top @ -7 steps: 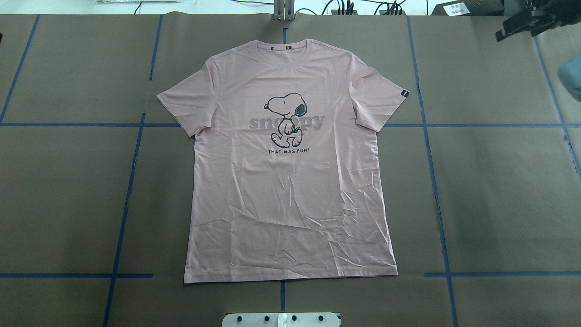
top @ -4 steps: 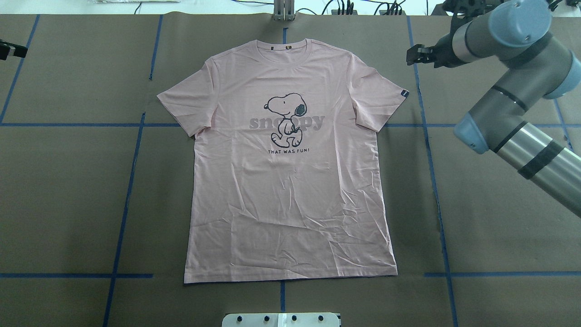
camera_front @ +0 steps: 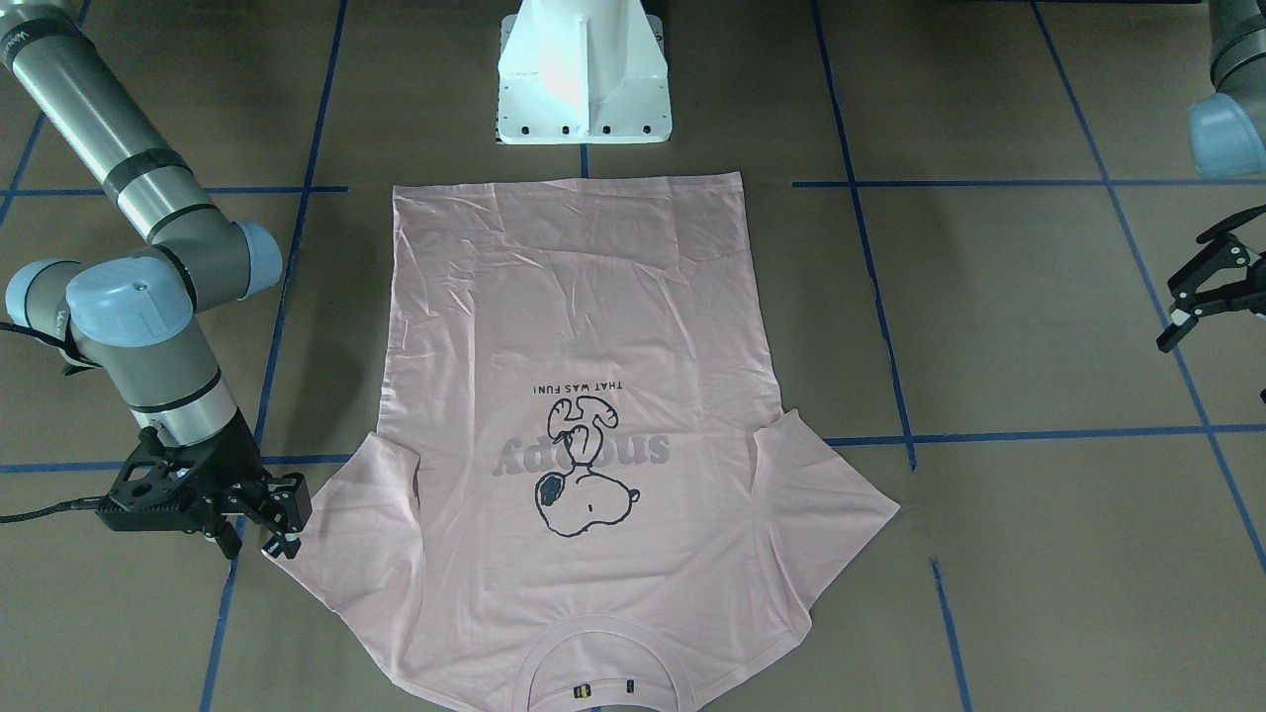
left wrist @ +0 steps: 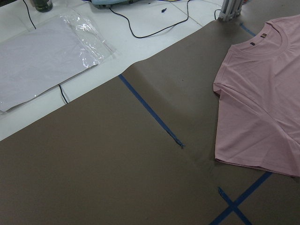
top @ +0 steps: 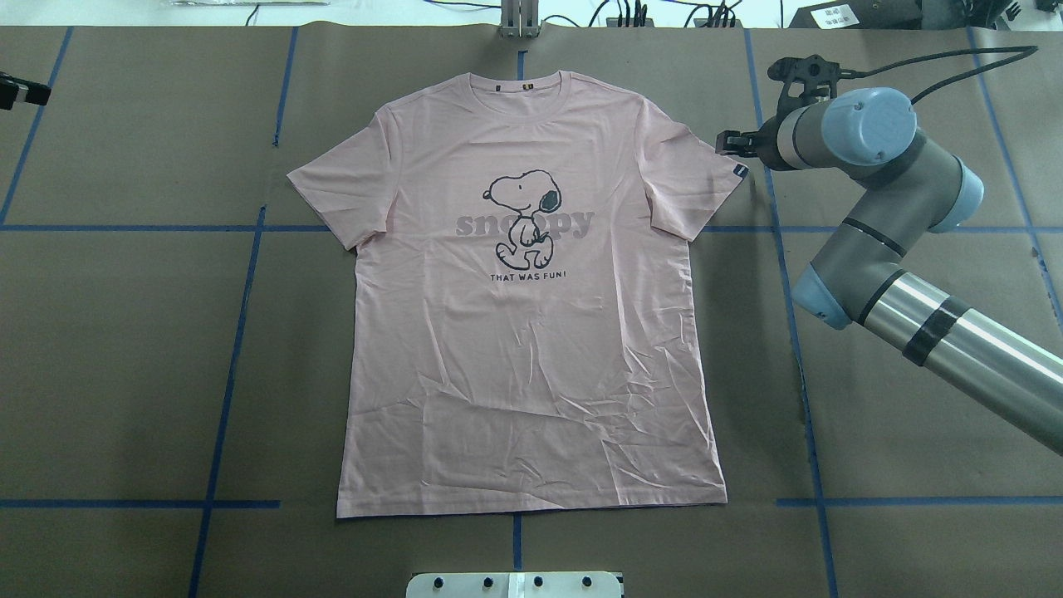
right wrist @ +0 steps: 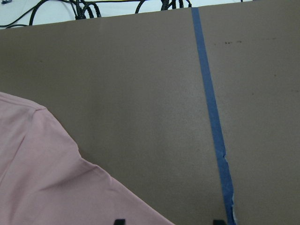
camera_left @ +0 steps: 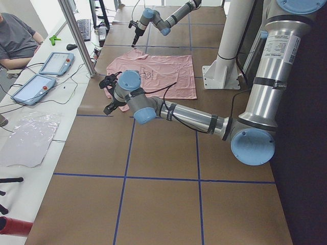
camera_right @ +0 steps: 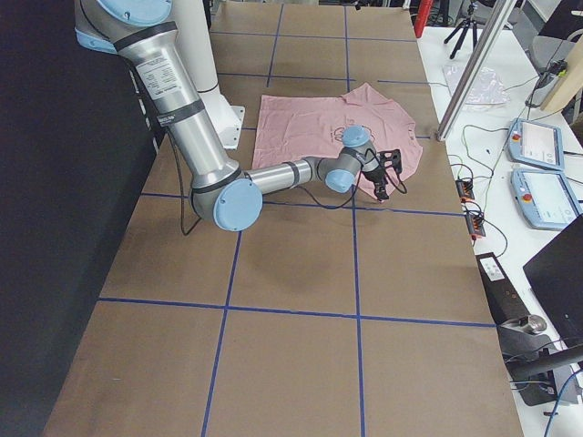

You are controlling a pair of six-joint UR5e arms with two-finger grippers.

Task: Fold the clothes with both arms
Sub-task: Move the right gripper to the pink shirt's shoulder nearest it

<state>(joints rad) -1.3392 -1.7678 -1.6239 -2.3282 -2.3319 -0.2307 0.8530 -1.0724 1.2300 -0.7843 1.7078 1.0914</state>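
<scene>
The pale pink T-shirt (top: 531, 349) lies flat, print up, on the brown table, with its collar at the far side from the robot. It also shows in the front view as the T-shirt (camera_front: 574, 297). My right gripper (top: 726, 147) hangs open just off the outer edge of the right sleeve; the front view shows the gripper (camera_front: 283, 522) beside that sleeve's hem, holding nothing. The right wrist view shows the sleeve cloth (right wrist: 42, 178) and two fingertips wide apart. My left gripper (camera_front: 1195, 289) stands open, well clear of the left sleeve, at the table's side (top: 15, 90).
The white pedestal base (camera_front: 584, 79) stands at the shirt's hem side. Blue tape lines (top: 241, 291) cross the brown paper. Beyond the far edge lie cables, tablets (camera_left: 53, 64) and a plastic bag (left wrist: 42, 56). A seated person (camera_left: 15, 35) is at that side table.
My right arm swung in from the far right corner, carrying its gripper to the right sleeve's edge. The left gripper came into view at the left edge, then stayed still. The shirt has not moved.
</scene>
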